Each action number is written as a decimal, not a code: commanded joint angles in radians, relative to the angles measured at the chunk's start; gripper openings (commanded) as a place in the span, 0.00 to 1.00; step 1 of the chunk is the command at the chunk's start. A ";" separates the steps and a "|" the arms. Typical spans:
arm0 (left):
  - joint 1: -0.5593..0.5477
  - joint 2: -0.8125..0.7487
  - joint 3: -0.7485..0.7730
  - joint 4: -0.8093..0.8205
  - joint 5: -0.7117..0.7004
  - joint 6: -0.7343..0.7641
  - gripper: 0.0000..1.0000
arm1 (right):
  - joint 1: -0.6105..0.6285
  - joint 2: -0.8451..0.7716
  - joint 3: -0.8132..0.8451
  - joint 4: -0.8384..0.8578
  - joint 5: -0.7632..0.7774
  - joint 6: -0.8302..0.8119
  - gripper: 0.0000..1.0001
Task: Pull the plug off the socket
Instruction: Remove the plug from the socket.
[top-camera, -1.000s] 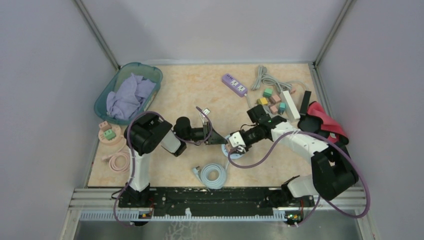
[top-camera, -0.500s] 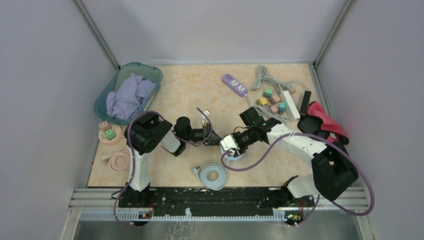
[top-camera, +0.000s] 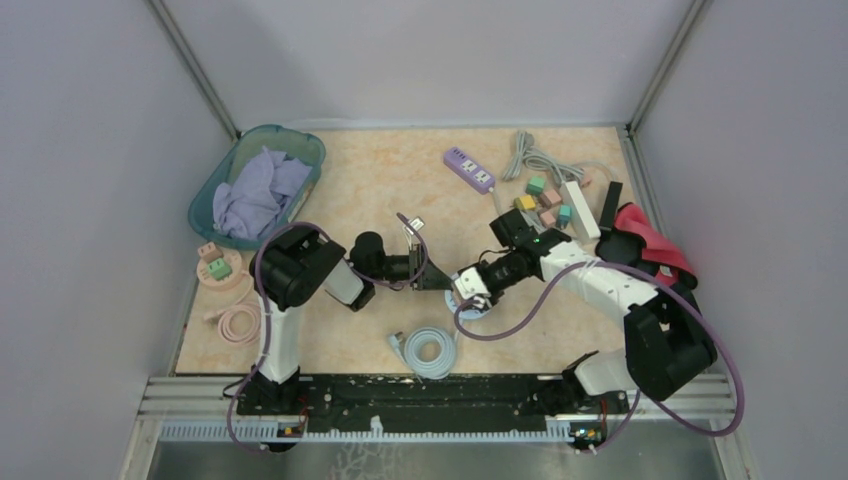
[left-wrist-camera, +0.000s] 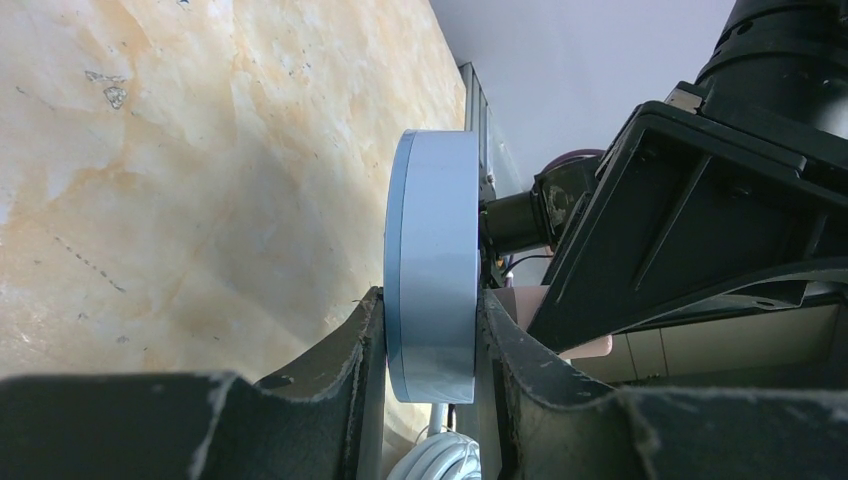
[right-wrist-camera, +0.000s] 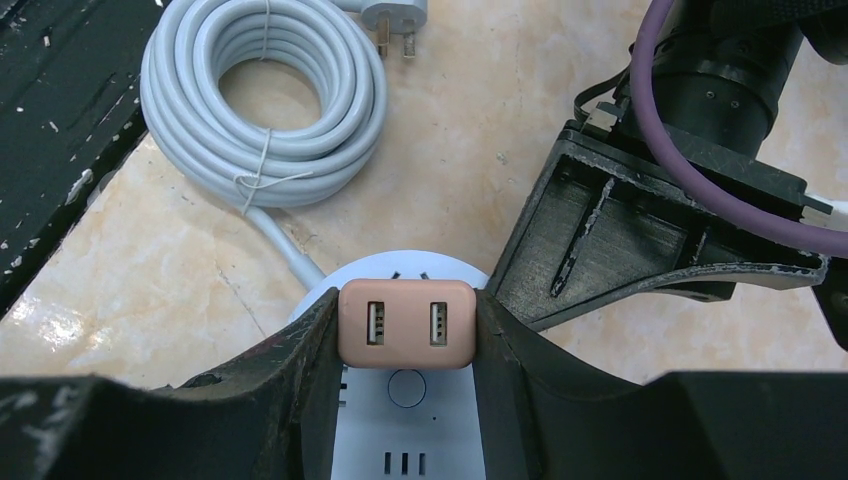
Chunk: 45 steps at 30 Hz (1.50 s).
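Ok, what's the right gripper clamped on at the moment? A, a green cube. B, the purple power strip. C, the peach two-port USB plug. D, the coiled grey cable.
C: the right wrist view shows the right gripper with a finger pressed against each side of the peach two-port USB plug, which sits on the round socket.

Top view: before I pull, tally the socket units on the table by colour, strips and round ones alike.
Purple strip: 1
White strip: 1
Light blue round socket: 1
Pink round socket: 1
Total: 4
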<state>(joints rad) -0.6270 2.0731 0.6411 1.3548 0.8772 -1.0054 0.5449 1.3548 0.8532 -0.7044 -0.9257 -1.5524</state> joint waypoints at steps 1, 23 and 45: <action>0.024 0.013 0.002 -0.086 -0.060 0.080 0.00 | 0.009 -0.055 0.048 -0.092 -0.177 -0.026 0.00; 0.025 0.013 0.014 -0.150 -0.070 0.121 0.00 | -0.031 -0.087 0.102 -0.121 -0.186 0.008 0.00; 0.026 -0.062 -0.042 -0.054 -0.089 0.121 0.00 | -0.338 -0.123 0.054 0.432 -0.231 0.874 0.00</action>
<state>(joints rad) -0.6079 2.0544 0.6205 1.2152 0.8146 -0.9333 0.2897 1.2785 0.9226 -0.5850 -1.1309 -1.0996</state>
